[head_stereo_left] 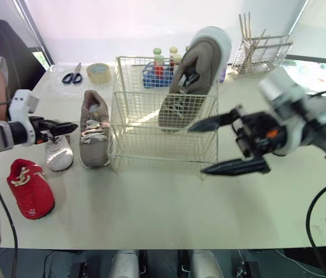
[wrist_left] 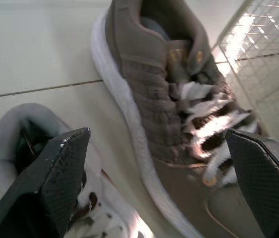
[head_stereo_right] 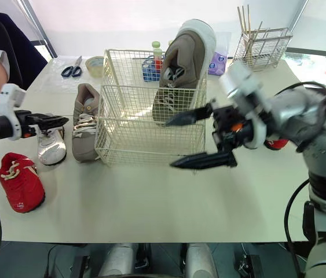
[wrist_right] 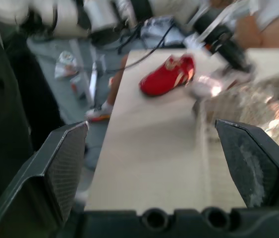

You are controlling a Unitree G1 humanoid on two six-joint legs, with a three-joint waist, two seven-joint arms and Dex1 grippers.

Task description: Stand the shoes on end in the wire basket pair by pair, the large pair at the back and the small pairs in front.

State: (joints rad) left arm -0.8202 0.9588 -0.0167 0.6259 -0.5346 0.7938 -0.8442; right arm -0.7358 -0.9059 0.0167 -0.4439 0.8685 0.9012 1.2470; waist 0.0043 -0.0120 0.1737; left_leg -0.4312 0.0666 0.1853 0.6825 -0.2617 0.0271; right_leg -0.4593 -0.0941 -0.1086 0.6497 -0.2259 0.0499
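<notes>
Head views: wire basket (head_stereo_left: 163, 124) sits mid-tabletop (head_stereo_left: 151, 208), toward the far edge. One large grey shoe (head_stereo_left: 187, 78) stands toe-down in its right half (tilted, heel above the rim). Its mate (head_stereo_left: 93, 130) lies flat just beside the basket's left wall, toe toward the near edge. Just left of the mate is the small white shoe (head_stereo_left: 58, 155). The small red shoe (head_stereo_left: 29, 188) lies by the near left corner. Over the white shoe and the mate hover the left jaws, empty. By the basket's front right corner are the right jaws, wide open, holding nothing. Scissors (head_stereo_left: 73, 75) and tape roll (head_stereo_left: 98, 72) lie toward the far left corner, a blue caddy (head_stereo_left: 151, 75) of bottles behind the basket, and a wire rack (head_stereo_left: 261, 55) with sticks toward the far right corner.

Left wrist view: jaws spread wide, nothing gripped. White shoe under one finger, mate under the other, basket wall beside the mate.

Right wrist view: jaws wide apart, empty. Red shoe lies across the tabletop beyond them; basket is blurred.
</notes>
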